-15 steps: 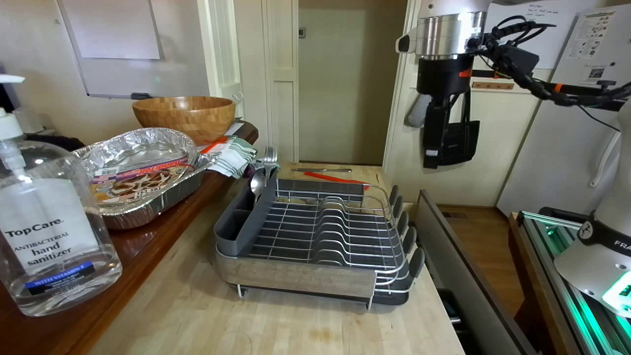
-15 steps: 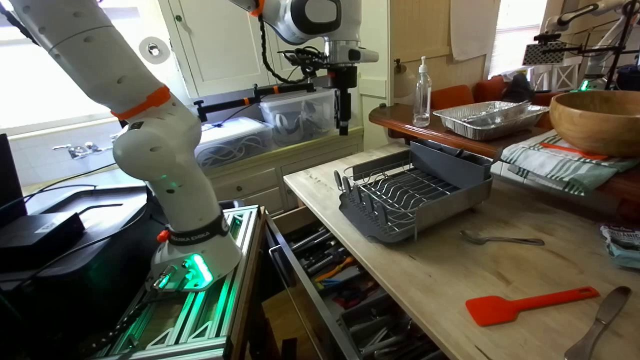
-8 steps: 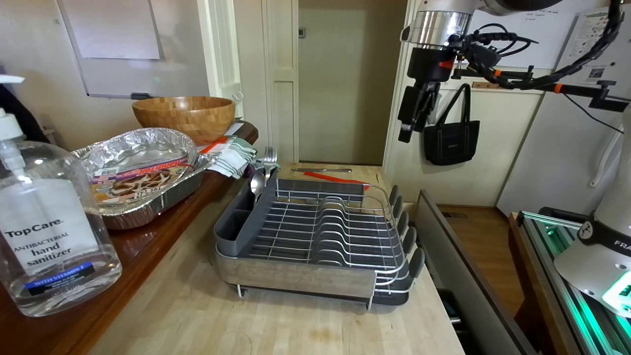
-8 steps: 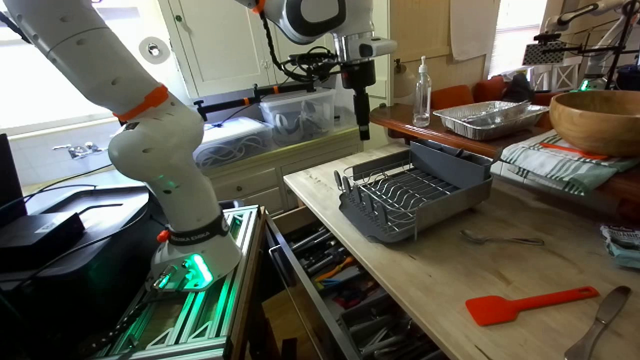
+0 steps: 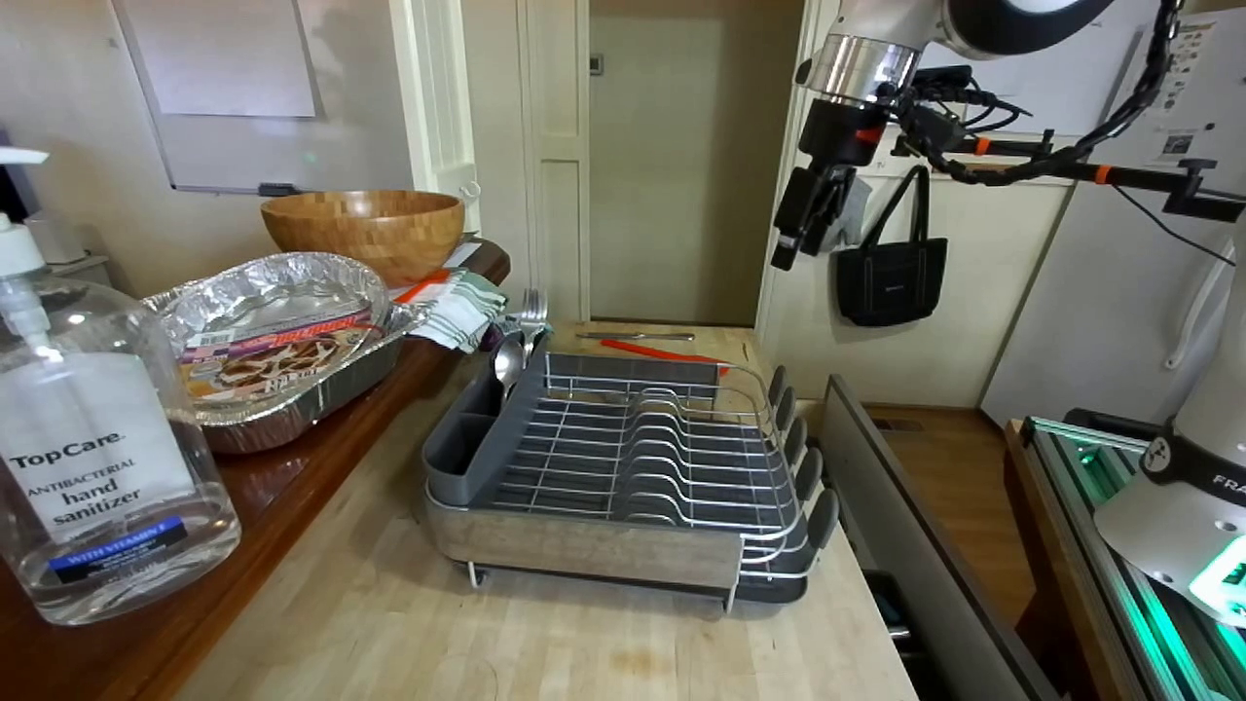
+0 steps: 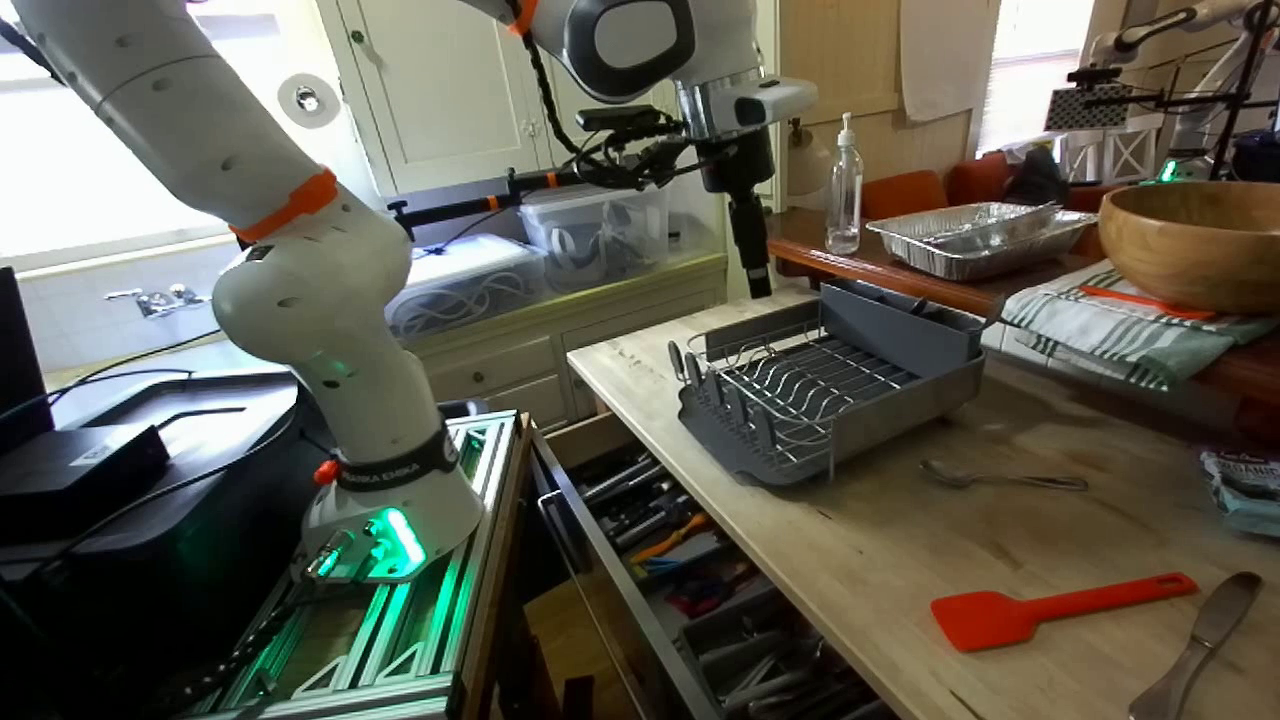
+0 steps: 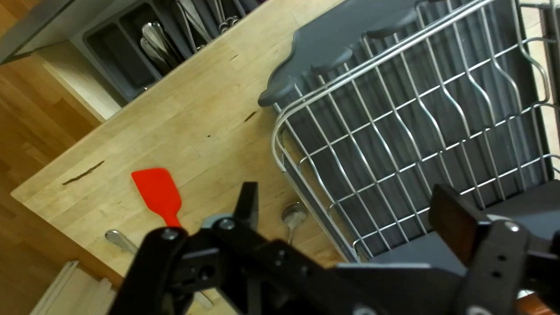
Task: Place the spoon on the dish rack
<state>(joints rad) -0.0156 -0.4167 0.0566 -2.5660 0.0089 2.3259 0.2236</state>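
A metal spoon (image 6: 1000, 481) lies on the wooden table beside the dish rack's side wall in an exterior view. Its bowl also shows in the wrist view (image 7: 294, 215), with its handle partly hidden behind my gripper. The dish rack (image 5: 584, 540), silvery wire over a dark grey tray, stands upright in both exterior views (image 6: 905, 400) and fills the right of the wrist view (image 7: 393, 144). My gripper (image 7: 350, 214) is wide open and empty. It hangs tilted in the air above the rack's far end in an exterior view (image 6: 760, 286) and also shows in an exterior view (image 5: 787, 255).
A red spatula (image 6: 1000, 615) and a knife (image 6: 1200, 645) lie on the table. Another spoon (image 5: 508, 362) and a fork (image 5: 533, 310) stand in the rack's grey holder (image 5: 477, 458). An open cutlery drawer (image 6: 690, 580) runs along the table edge. A foil pan (image 6: 980, 240) and bottle (image 6: 845, 195) stand beyond.
My gripper has moved left and up in an exterior view, and right and slightly down toward the rack in an exterior view, tilting as it went. The objects have not moved.
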